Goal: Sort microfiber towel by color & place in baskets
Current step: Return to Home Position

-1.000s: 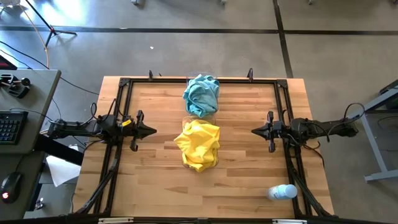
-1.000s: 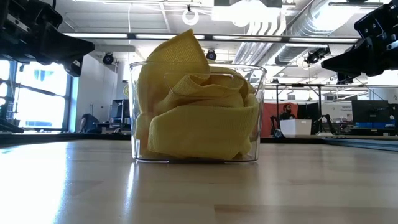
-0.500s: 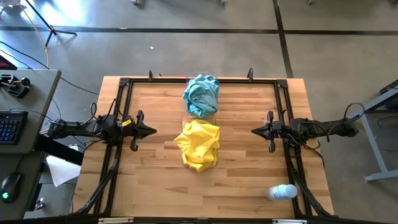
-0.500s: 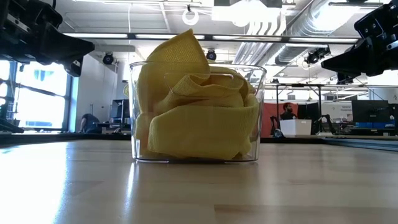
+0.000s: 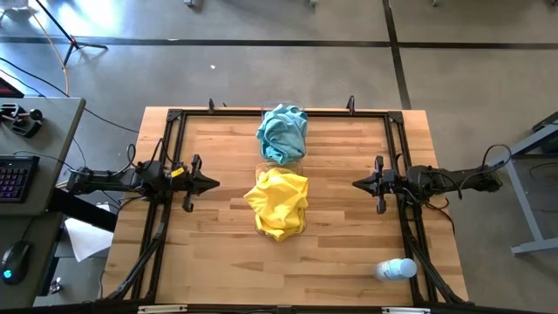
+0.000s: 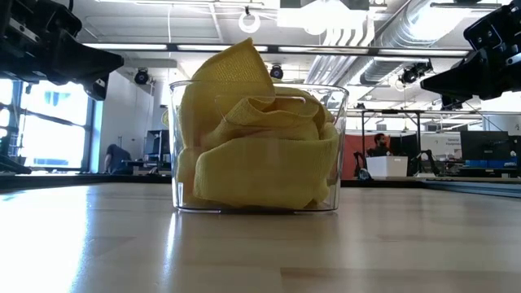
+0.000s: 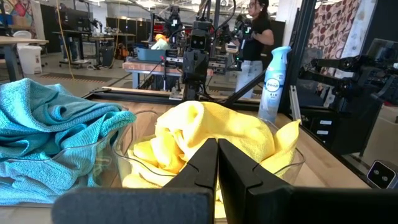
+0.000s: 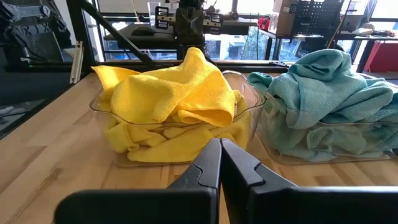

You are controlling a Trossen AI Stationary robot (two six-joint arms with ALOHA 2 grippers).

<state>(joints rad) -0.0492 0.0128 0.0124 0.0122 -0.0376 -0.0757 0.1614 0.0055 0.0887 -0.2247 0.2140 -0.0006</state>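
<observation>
1. At the table's [image 5: 218, 253] left side, my left gripper [image 5: 212, 183] is hovering, jaws pressed together on nothing, pointing toward the bins.
2. Mid-table, yellow towels [image 5: 278, 202] are sitting heaped in the near bin [image 6: 342, 146], and blue towels [image 5: 283, 133] are filling the far bin [image 8: 268, 124] just beside it.
3. On the right side, my right gripper [image 5: 356, 183] is hovering, jaws closed and holding nothing, facing the bins.
4. Near the right front corner, a bottle [image 5: 397, 269] is standing.

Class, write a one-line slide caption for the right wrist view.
Shut right tool faces yellow towels in one clear bin, teal towels in the neighbouring bin.
</observation>
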